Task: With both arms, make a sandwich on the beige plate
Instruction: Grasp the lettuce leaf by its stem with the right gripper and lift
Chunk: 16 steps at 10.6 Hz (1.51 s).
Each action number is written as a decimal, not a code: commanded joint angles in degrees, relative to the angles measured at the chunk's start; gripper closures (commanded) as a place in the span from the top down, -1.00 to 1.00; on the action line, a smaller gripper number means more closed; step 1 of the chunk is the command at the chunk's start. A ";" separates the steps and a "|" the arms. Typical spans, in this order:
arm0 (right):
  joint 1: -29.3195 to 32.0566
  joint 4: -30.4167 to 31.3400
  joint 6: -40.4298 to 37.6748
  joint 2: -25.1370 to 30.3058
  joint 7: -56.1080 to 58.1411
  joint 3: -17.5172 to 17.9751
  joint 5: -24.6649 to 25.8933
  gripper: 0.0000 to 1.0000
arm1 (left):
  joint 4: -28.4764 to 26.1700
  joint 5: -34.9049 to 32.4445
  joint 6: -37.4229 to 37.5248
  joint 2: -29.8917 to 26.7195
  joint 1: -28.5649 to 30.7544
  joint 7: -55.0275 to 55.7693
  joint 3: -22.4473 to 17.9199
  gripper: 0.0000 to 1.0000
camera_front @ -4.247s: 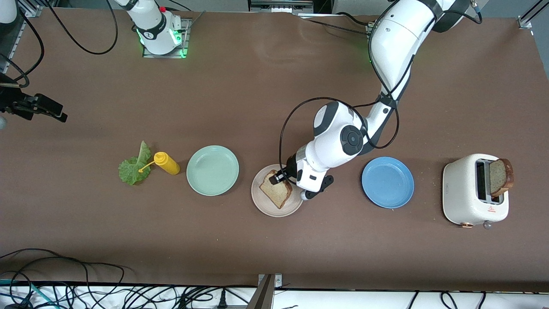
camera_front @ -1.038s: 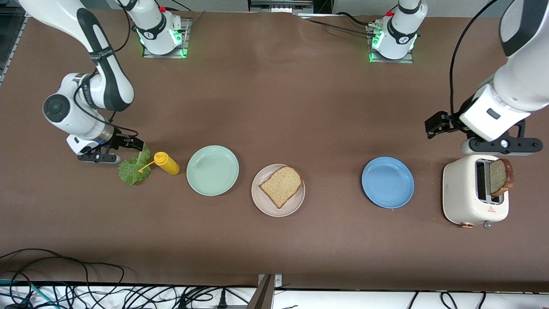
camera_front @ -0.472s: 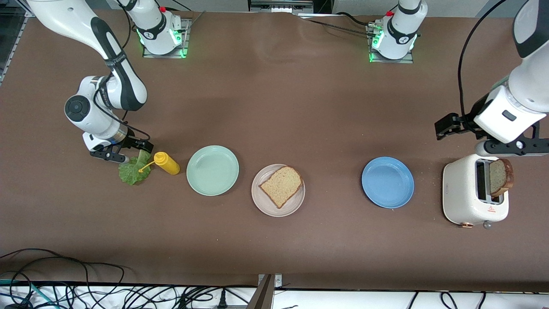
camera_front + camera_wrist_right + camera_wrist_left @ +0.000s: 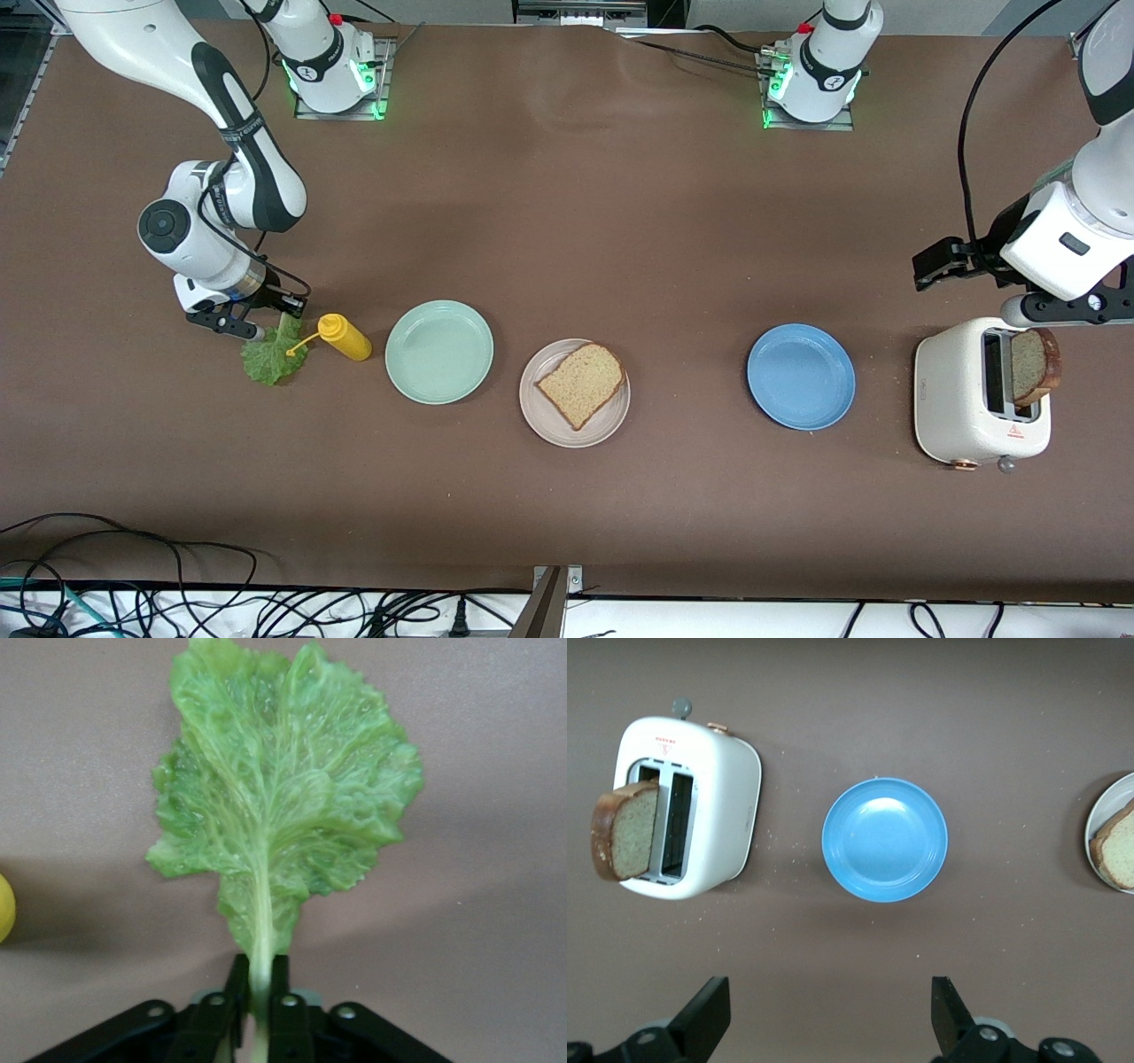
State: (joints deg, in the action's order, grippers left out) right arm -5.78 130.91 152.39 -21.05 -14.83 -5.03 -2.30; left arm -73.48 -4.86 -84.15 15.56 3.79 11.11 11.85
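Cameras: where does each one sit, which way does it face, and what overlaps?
Front view: high, facing both bases; right gripper shut on lettuce.
Left wrist view: looks down at toaster, blue plate; open left gripper.
Right wrist view: looks down the lettuce.
Shared: toaster and blue plate, front and left wrist.

This is a robotics lab, not a kitchen. Two white arms [image 4: 221, 133] [image 4: 1090, 213] are bolted on metal base plates [image 4: 341, 106] at the edge of a wide desk [image 4: 567, 221] covered in plain brown sheeting, with green status lights glowing at their bases. Black cables [image 4: 177, 594] lie tangled along the floor edge nearest the front camera, and aluminium framing [image 4: 549, 602] juts up there. The kitchen things look like staged props set in a row: a toaster [image 4: 974, 399], coloured plates [image 4: 438, 352] [image 4: 801, 377], a yellow squeeze bottle [image 4: 344, 337].
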 commanded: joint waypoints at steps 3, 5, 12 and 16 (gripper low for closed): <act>-0.37 -2.84 -5.94 3.47 -0.11 0.02 -0.60 -1.00 | 0.01 1.43 3.99 -1.41 1.57 -1.18 0.72 1.00; -0.37 -8.62 -16.36 4.61 -0.28 -0.07 -0.60 -1.00 | 0.01 1.34 3.99 -1.59 1.66 -1.27 0.63 1.00; -0.37 -27.09 -41.54 5.85 -1.77 0.19 -0.43 -1.00 | -0.78 2.40 3.73 -2.81 2.27 -7.66 0.63 1.00; -0.72 -37.63 -54.20 6.20 -12.82 6.50 -0.43 -1.00 | -1.22 3.19 3.73 -3.43 3.42 -8.13 0.89 1.00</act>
State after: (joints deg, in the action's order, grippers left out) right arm -6.33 97.46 102.50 -14.74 -22.77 -1.13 -2.32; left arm -73.45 -3.08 -80.93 13.85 6.41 4.51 12.33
